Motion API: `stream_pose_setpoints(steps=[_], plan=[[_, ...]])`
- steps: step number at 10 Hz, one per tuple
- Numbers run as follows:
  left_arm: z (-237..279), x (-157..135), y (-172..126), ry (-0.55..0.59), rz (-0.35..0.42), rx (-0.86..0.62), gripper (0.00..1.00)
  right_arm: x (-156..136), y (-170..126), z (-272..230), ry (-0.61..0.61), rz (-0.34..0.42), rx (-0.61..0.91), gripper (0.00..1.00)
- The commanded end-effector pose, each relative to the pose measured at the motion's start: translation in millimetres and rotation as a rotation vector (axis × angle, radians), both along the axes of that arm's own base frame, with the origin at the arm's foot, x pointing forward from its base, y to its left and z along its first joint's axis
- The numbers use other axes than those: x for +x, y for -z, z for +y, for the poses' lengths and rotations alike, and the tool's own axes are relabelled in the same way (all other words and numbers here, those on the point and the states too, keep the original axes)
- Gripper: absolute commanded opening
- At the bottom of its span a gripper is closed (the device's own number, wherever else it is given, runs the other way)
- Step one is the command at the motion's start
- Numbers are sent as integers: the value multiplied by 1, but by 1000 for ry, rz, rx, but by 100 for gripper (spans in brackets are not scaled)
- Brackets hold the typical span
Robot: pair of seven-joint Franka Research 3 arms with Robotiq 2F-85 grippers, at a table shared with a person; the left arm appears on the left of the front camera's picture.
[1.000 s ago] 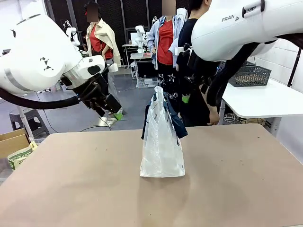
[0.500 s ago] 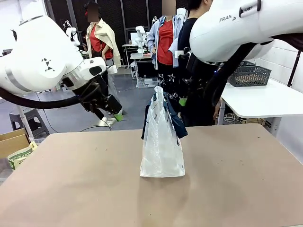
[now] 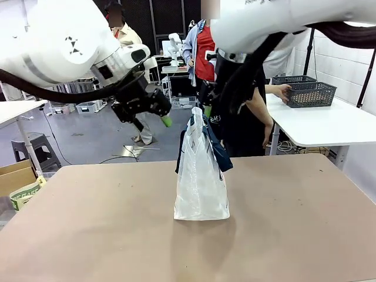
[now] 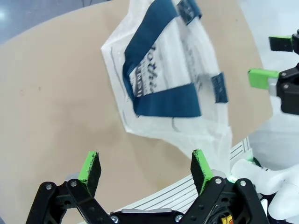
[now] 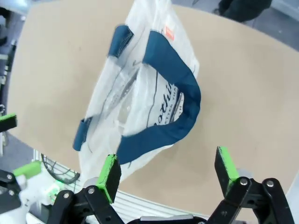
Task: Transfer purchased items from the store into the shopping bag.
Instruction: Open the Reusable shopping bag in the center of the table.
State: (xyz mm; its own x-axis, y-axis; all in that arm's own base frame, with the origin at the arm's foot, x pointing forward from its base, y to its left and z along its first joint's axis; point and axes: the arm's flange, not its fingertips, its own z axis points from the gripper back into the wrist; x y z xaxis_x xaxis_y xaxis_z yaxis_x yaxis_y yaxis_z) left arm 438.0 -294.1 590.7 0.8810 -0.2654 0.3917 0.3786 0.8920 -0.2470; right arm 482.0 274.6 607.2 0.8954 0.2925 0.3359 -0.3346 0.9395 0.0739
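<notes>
The shopping bag (image 3: 201, 188) is thin, translucent whitish plastic, crinkled, with a soft sheen; its navy handles (image 5: 191, 93) look matt. The table (image 3: 88, 229) has a smooth, matt brown top. The arm shells (image 3: 53, 53) are glossy white plastic. The left gripper (image 4: 145, 165) and right gripper (image 5: 167, 168) have matt black frames, shiny metal screws (image 4: 71, 184) and matt green pads (image 4: 91, 164).

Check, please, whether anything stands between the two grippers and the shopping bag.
Nothing visible does: the left gripper and right gripper, both open, hang above the shopping bag with only air down to its navy handles.
</notes>
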Motion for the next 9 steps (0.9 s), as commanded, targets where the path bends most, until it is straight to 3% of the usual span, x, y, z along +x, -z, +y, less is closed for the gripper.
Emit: stream_pose_setpoints(steps=[1,3,4,5,9], plan=[[8,-8,5,-3,-3,20,100,9,4,19,-62,-28,-84,100],[-2,3,1,2,3,0,100,0,0,0,0,0,0,100],[-11,3,0,-146,79,6,100,5,-2,12,-25,-9,-25,100],[-24,7,1,-169,130,-40,100,10,5,18,19,25,-29,100],[-47,14,7,-160,147,-71,100,19,24,22,78,82,-2,100]])
